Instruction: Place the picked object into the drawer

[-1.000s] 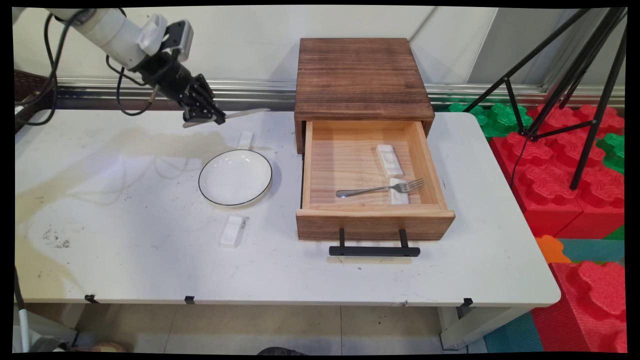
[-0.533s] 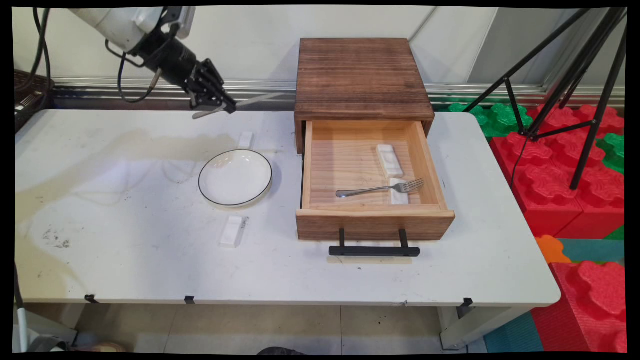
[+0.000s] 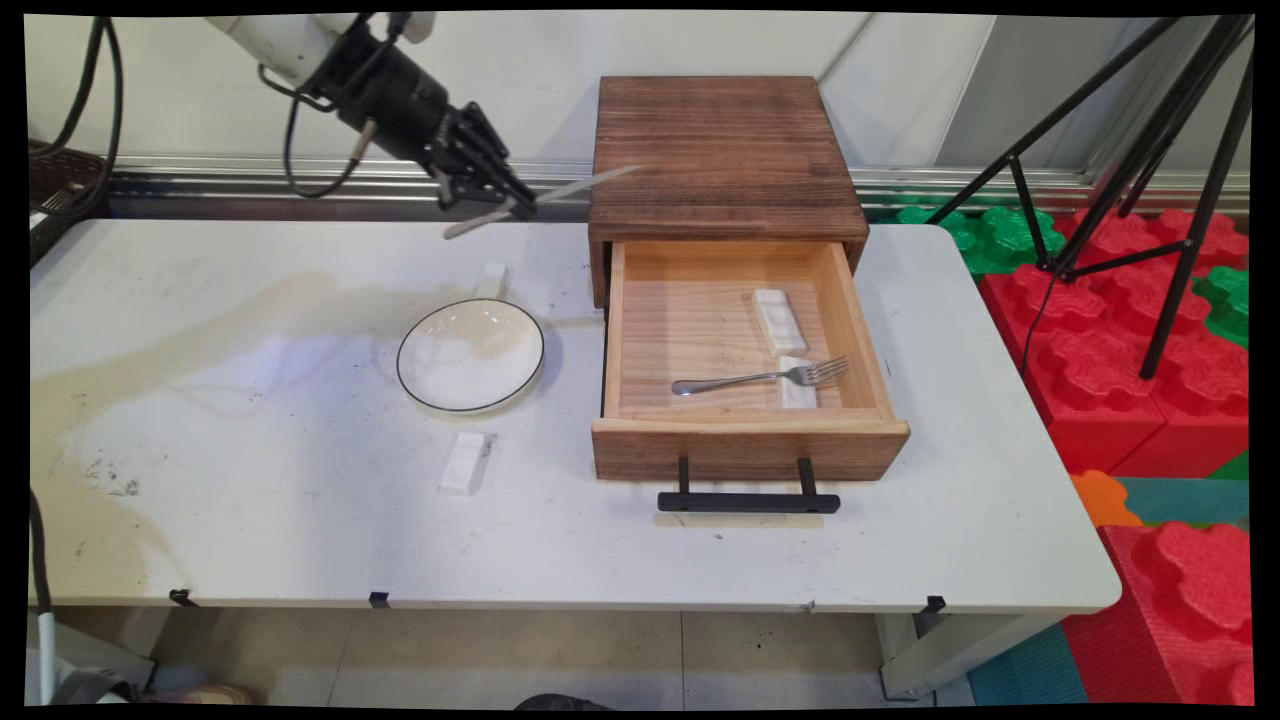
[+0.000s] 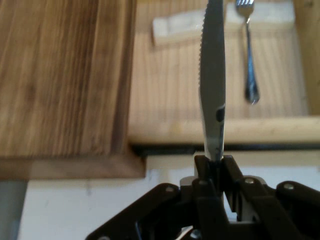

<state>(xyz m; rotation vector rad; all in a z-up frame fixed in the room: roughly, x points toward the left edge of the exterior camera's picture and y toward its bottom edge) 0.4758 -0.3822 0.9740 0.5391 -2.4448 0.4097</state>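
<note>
My black gripper (image 3: 518, 206) hangs above the table's back edge, just left of the wooden drawer box (image 3: 722, 150). It is shut on a metal knife (image 3: 580, 186), whose serrated blade points right over the box's top corner. In the hand view the gripper (image 4: 216, 165) clamps the knife (image 4: 212, 75) at its handle, blade reaching out over the open drawer (image 4: 165, 95). The open drawer (image 3: 640, 330) holds a fork (image 3: 762, 377) resting on a white rest (image 3: 796, 385), with another white rest (image 3: 778, 320) behind it. The fork (image 4: 248, 55) also shows beside the blade.
A white plate with a dark rim (image 3: 470, 355) lies left of the drawer. One white rest (image 3: 490, 280) sits behind it, another (image 3: 466, 462) in front of it. The drawer's black handle (image 3: 748, 500) juts toward the near edge. A black tripod (image 3: 1150, 150) and red foam blocks (image 3: 1150, 370) stand right.
The arm has carried the knife up and to the right, from over the table behind the plate to the drawer box's left side. The grip has stayed shut.
</note>
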